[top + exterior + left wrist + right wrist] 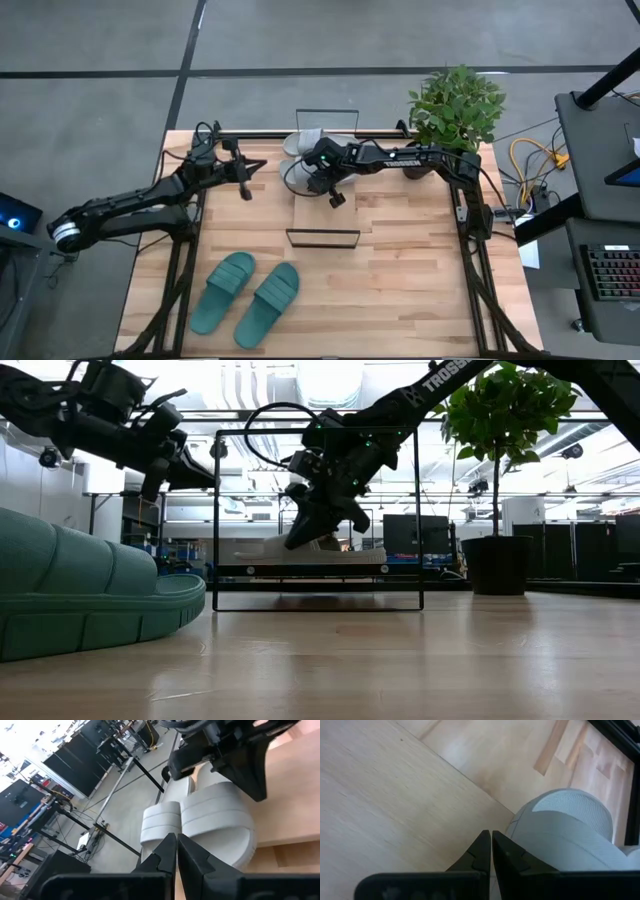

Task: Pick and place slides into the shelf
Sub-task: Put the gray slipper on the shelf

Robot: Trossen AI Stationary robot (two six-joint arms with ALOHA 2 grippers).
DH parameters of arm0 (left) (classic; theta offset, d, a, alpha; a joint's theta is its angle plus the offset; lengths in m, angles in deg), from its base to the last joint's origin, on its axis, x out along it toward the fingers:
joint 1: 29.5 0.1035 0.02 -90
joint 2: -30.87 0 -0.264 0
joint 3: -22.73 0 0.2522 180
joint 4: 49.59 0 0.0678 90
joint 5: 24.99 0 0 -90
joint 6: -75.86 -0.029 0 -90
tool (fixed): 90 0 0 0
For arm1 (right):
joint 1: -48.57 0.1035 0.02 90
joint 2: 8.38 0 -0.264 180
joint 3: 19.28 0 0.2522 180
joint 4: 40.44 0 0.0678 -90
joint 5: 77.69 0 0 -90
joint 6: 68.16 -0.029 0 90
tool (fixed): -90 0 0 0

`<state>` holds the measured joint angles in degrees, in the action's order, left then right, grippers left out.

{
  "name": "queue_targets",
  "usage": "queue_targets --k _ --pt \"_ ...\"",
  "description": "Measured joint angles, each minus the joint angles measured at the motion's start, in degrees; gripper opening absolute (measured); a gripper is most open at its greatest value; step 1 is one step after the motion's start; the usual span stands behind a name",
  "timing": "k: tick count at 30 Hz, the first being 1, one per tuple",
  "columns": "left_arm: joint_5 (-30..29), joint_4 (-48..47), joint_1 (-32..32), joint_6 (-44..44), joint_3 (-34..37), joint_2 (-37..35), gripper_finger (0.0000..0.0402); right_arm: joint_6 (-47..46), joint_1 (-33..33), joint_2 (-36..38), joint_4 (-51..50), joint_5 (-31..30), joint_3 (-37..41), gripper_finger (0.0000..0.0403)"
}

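Two pale grey slides [162, 822] [220, 820] lie side by side on their soles at the far end of the shelf [325, 215], a light plank inside a thin black wire frame. My right gripper [337, 200] is shut, slanting down over the plank right beside one grey slide [570, 830]. My left gripper [246, 192] is shut in the air left of the shelf, pointing at the grey pair. Two teal slides [222, 290] [268, 303] lie on the table near its front edge. My right gripper's shut fingers [502, 852] stand close against the rim of the grey slide [517, 822], slanting down from the table's right. I cannot tell whether they touch it. The slide lies flat on the plank.
A potted plant [455, 110] stands at the table's far right corner, behind the right arm. The shelf's upright wire frame [215, 520] rises around the plank. A teal slide [80, 595] fills the near left of the low view. Bare tabletop [400, 280] lies right of the teal pair.
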<state>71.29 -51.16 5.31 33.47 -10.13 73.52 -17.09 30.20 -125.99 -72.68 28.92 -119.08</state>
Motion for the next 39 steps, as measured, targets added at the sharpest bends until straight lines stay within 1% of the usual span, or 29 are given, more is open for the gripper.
queue_targets --k 20,29,35,39 --pt "0.02 -1.23 -0.02 0.07 0.0 0.64 0.0 0.4 -1.16 0.02 2.94 -0.06 0.02 0.0009" --pt "0.24 -1.21 -0.02 0.11 0.0 0.8 0.0 -2.9 -1.23 0.02 2.8 0.09 0.04 0.0009" --pt "0.28 -1.22 -0.02 0.13 0.0 0.82 0.0 -3.33 -0.93 0.16 2.44 1.54 -0.88 0.0009" --pt "0.31 -1.24 -0.02 0.2 0.0 0.82 0.0 -4.74 -0.84 0.61 2.12 1.56 -2.47 0.0019"
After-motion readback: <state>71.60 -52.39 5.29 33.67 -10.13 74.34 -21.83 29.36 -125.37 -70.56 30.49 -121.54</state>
